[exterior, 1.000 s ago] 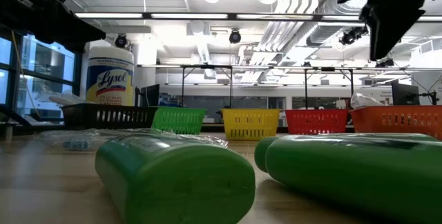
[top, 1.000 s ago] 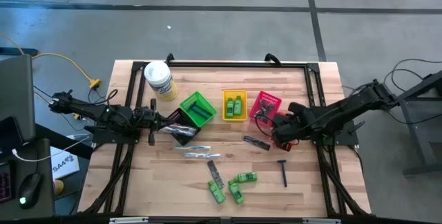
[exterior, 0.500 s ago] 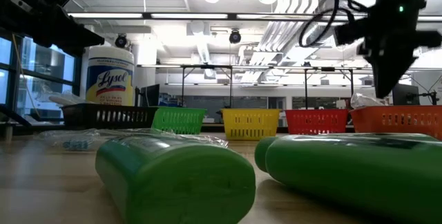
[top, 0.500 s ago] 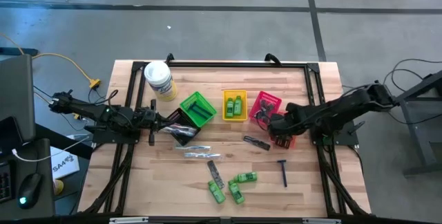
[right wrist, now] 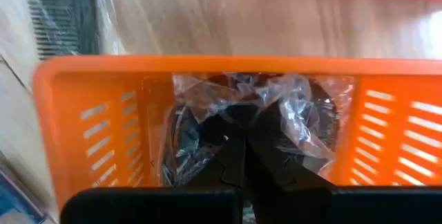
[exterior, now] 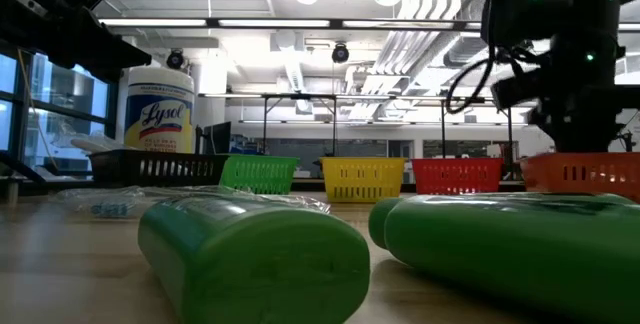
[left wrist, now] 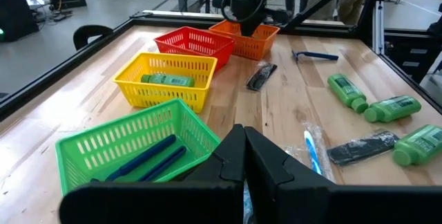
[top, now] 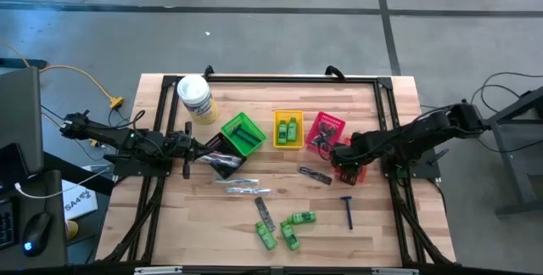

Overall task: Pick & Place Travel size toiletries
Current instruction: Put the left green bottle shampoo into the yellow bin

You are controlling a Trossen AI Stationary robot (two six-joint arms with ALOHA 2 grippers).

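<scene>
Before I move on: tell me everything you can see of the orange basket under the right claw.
The orange basket is small, rectangular and looks like plastic, with slotted walls and a solid rim. It sits upright on the wooden table, right of the red basket and close beside it. Inside lies a dark round packet in crinkled clear wrap. The right claw is shut and reaches down into the basket against that wrap; whether it grips the wrap is unclear.

Five small plastic baskets are lined up across the table's middle: black basket leftmost, green basket, yellow basket (top: 288, 129), red basket (top: 326, 130), then orange basket (top: 349, 171) rightmost. Bright green mini bottles (top: 289, 228) are scattered nearer; a blue-handled razor (top: 347, 210) lies to their right.
</scene>
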